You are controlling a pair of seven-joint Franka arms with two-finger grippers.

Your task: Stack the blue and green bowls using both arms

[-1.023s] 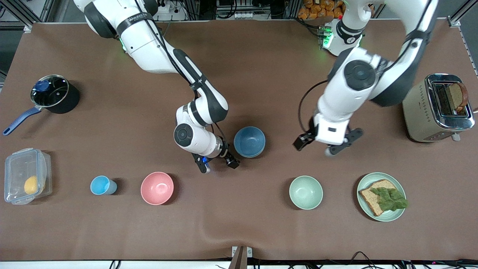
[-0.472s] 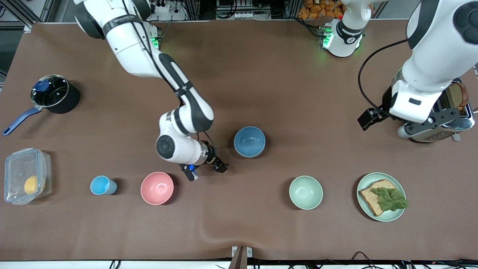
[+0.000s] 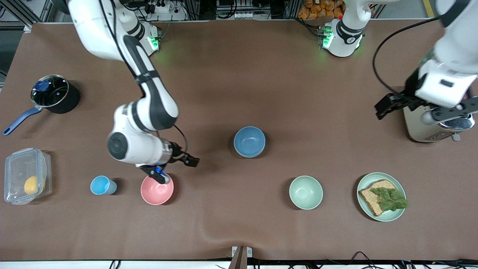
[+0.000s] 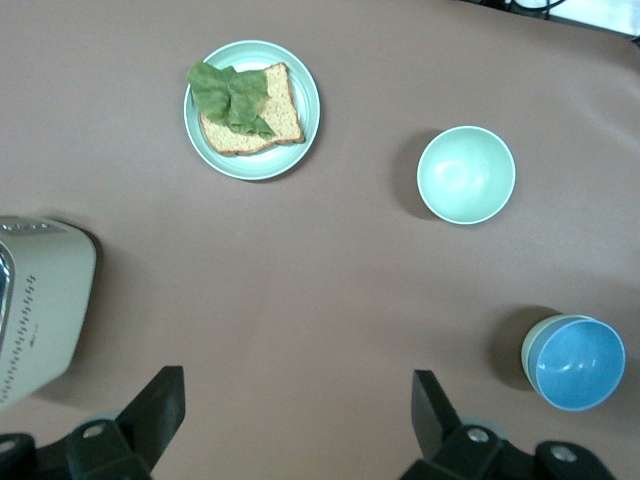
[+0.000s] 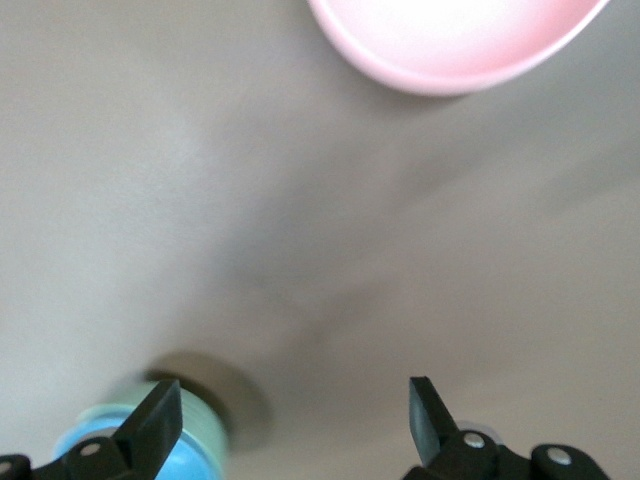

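Observation:
The blue bowl (image 3: 249, 141) sits mid-table, nested inside the green bowl (image 4: 527, 350), of which only a dull yellowish rim shows round it. The left wrist view takes in the blue bowl (image 4: 582, 364) from high up. In the right wrist view the green bowl (image 5: 195, 432) peeks out at the frame edge. My right gripper (image 3: 158, 175) hangs open and empty over the pink bowl's rim, away from the stack; its open jaws (image 5: 295, 400) frame bare table. My left gripper (image 3: 448, 115) is open and empty, high over the toaster (image 3: 414, 125). Between its spread fingers (image 4: 297, 400) lies only tablecloth.
A pink bowl (image 3: 157, 191) and a light-blue cup (image 3: 101, 185) stand toward the right arm's end. A pale mint bowl (image 3: 306, 192) and a mint plate (image 3: 369, 178) with bread and lettuce lie nearer the camera. A black pot (image 3: 52, 93) and a clear container (image 3: 26, 175) are at the right arm's end.
The right gripper has drawn away from the blue bowl to the pink bowl. The left arm has swung up from mid-table to over the toaster. The bowls have not moved.

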